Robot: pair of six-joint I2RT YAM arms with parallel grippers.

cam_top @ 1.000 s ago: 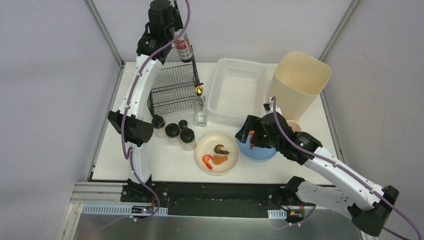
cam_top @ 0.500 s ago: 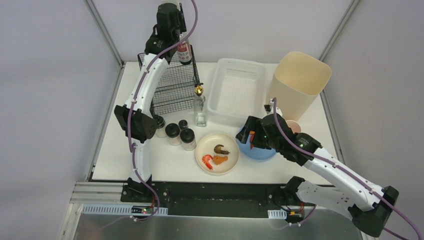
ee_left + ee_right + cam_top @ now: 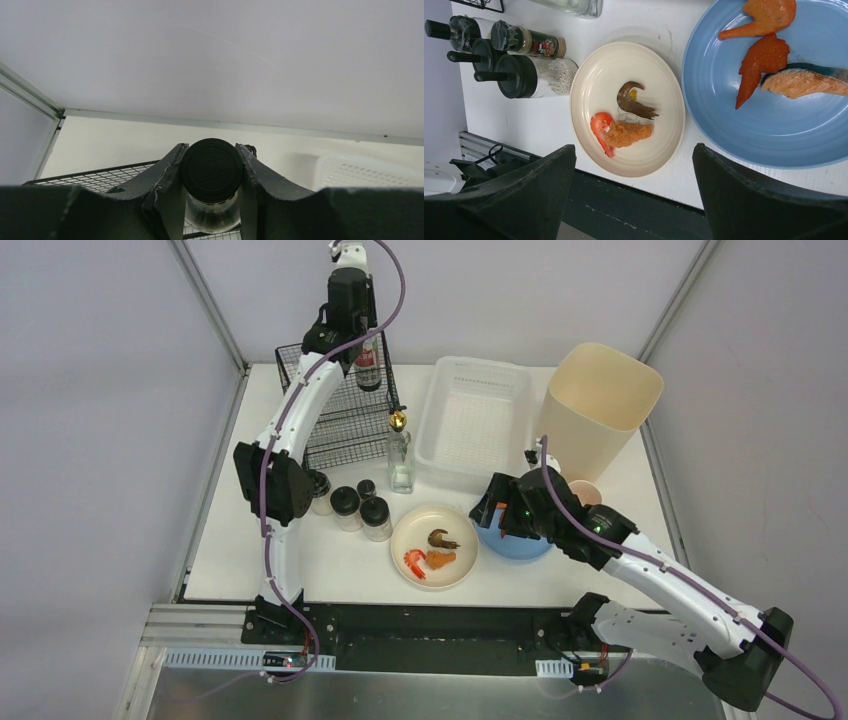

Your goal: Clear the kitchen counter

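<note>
1. Worktop [image 3: 330, 575]: the white slab that fills the top view and carries every item below.
2. Left claw [image 3: 211, 148]: clamped on a black-capped bottle [image 3: 369, 360], held over the wire rack [image 3: 345, 415] at 11 o'clock.
3. Right claw [image 3: 497, 512]: jaws apart and empty, above the blue plate [image 3: 525, 548] at 5 o'clock.
4. Left to clear, by appearance: both plates, including the cream plate [image 3: 400, 530] with food at 6 o'clock, the shakers [image 3: 347, 505] at 8 o'clock, and the glass bottle [image 3: 400, 468] near centre. The task looks early.
</note>
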